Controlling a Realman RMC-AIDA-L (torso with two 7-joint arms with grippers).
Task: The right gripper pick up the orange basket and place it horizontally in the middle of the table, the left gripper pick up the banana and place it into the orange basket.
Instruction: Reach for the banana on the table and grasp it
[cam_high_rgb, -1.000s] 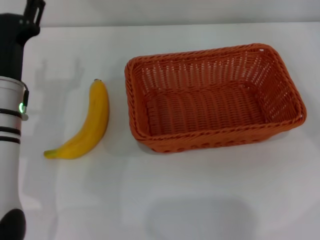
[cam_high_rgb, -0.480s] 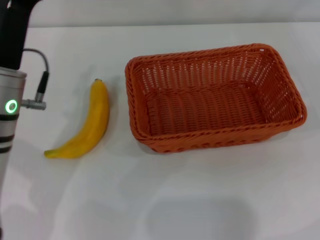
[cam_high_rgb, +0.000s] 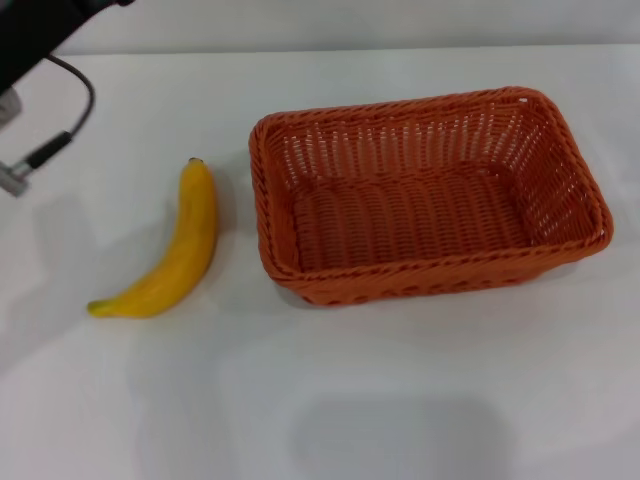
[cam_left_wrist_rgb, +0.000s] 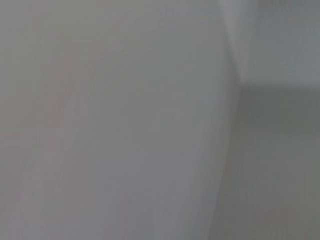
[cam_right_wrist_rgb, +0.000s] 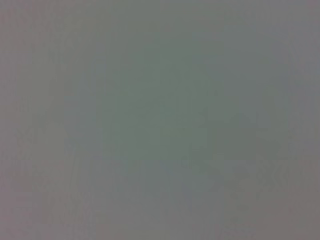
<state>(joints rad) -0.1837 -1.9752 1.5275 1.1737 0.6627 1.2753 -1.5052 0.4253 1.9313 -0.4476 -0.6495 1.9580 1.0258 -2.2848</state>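
On the table (cam_high_rgb: 400, 400), the banana (cam_high_rgb: 172, 258) lies just beside the orange basket (cam_high_rgb: 425, 195); neither gripper's state can be told.

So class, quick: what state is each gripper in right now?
Left gripper: out of view; only part of its arm shows, top left in the head view.
Right gripper: not in view.
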